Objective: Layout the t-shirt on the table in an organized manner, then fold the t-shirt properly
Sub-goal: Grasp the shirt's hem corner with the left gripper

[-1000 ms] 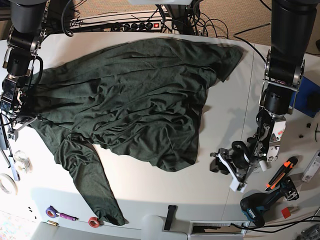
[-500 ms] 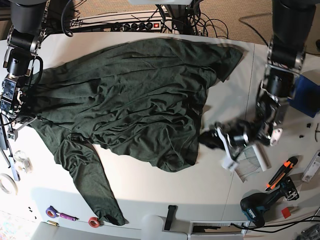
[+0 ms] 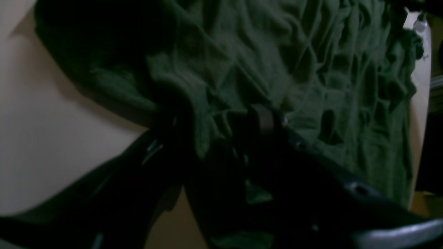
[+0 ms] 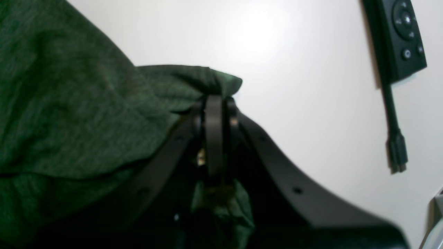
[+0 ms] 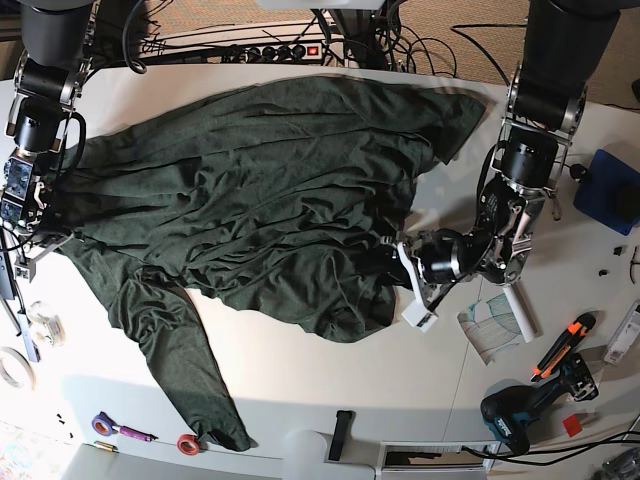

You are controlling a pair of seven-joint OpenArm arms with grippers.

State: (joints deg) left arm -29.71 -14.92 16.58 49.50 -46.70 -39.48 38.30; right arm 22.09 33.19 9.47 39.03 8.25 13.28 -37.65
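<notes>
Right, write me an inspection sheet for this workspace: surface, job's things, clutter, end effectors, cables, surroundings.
Surface: white table, bare in front.
Job's things: dark green t-shirt spread but wrinkled, one sleeve trailing toward the front edge.
Clutter: drill, orange-handled tool and tape rolls at the sides.
End effectors: right end effector shut on t-shirt cloth; left end effector at the t-shirt's edge, closure unclear.
Cables: power strip with cables along the rear.
Surroundings: brown floor behind the table.

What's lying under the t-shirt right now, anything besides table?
Only the white table shows around the t-shirt. The fabric hides whatever is beneath it. The left claw sits at its hem; the right claw grips a corner.
</notes>
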